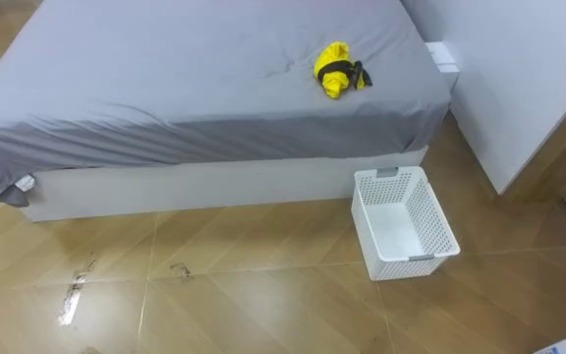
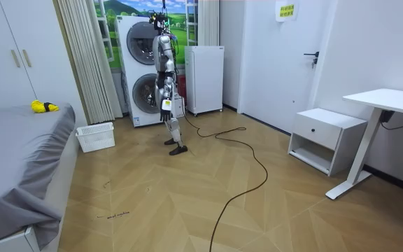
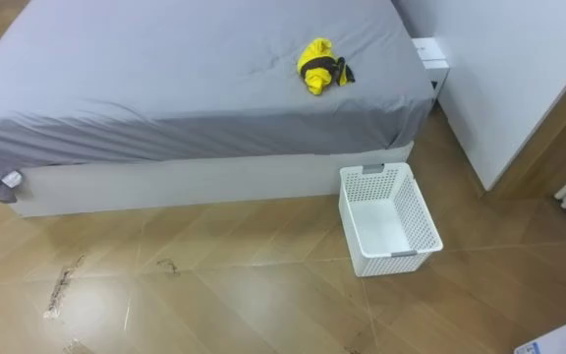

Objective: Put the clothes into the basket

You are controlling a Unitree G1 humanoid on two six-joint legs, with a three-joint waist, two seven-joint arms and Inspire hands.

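Hand (image 2: 165,106) hangs at the robot's side, well apart from the bed (image 1: 165,88). It's too small to tell the grip state, or whether it's left or right. Yellow clothes (image 1: 338,70), bunched with a black band, lie on the bed near its corner. White basket (image 1: 411,265) stands on the floor just beside that corner.

A grey-sheeted bed (image 1: 165,79) is stretching across the upper part of the eye views, with wooden floor (image 1: 263,305) lying below it. In the room view, two stacked washing machines (image 2: 135,70) are standing at upper centre-left, with a white cabinet (image 2: 205,77) just beside them. A nightstand (image 2: 324,136) and a desk (image 2: 390,98) are sitting at right.
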